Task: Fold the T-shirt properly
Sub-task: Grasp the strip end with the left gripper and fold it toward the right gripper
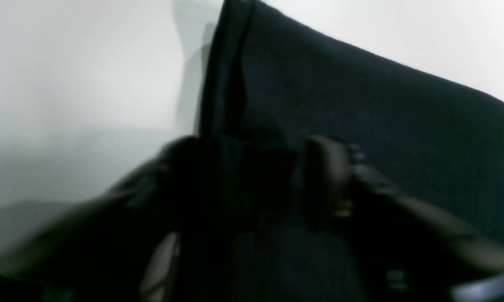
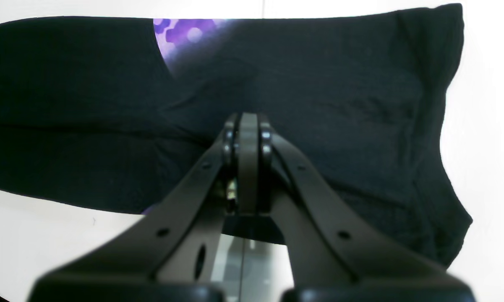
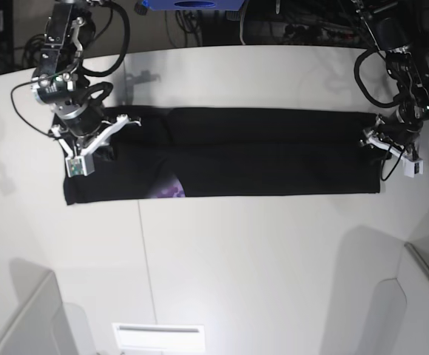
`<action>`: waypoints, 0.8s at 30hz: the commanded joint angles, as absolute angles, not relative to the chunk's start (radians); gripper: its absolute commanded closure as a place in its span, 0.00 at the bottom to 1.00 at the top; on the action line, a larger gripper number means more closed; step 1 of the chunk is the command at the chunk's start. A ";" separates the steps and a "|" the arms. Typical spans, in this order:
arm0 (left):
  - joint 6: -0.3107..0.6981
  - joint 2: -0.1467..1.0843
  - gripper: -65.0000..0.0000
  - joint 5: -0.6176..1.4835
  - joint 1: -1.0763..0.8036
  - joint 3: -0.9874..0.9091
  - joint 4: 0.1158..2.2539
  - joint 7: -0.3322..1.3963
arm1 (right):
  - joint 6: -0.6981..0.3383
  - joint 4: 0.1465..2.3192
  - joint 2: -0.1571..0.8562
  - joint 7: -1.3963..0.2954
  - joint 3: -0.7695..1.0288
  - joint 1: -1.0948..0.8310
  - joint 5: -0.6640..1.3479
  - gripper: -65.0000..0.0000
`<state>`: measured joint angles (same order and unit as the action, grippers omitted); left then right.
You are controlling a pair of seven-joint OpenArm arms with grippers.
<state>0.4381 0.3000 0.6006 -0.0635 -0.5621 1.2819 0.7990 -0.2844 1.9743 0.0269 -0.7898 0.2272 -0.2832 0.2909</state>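
Left wrist: your left hand (image 1: 252, 167) is sitting at the T-shirt (image 1: 361, 126) hem, black cloth between the fingers; can't tell if it's clenched.

Right wrist: right hand (image 2: 247, 126) is clenched over the cloth.

Base: shirt is lying as a long band on the counter (image 3: 237, 259). It's looking soft and limp; you're best pinching layered edges.

A white table (image 3: 259, 251) fills the view, with dark cables (image 3: 200, 22) (tangled) beyond its far edge.
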 commanded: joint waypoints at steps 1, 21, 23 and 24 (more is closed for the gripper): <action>0.432 0.306 0.66 0.582 -0.064 -0.562 1.279 0.849 | -0.283 1.989 0.030 -0.769 0.232 -0.277 0.302 1.00; 0.429 0.328 1.00 0.581 -0.076 -0.568 1.400 0.846 | -0.283 1.991 0.030 -0.769 0.239 -0.291 0.302 1.00; 0.429 0.328 1.00 0.581 -0.088 -0.568 1.429 0.846 | -0.283 1.991 0.030 -0.769 0.239 -0.291 0.302 1.00; 0.429 0.328 1.00 0.581 -0.097 -0.568 1.442 0.846 | -0.283 1.991 0.030 -0.769 0.239 -0.291 0.302 1.00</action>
<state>0.4232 0.3080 0.5716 -0.1036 -0.5648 1.4239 0.8604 -0.2844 1.9747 0.0269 -0.7898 0.2337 -0.2970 0.2909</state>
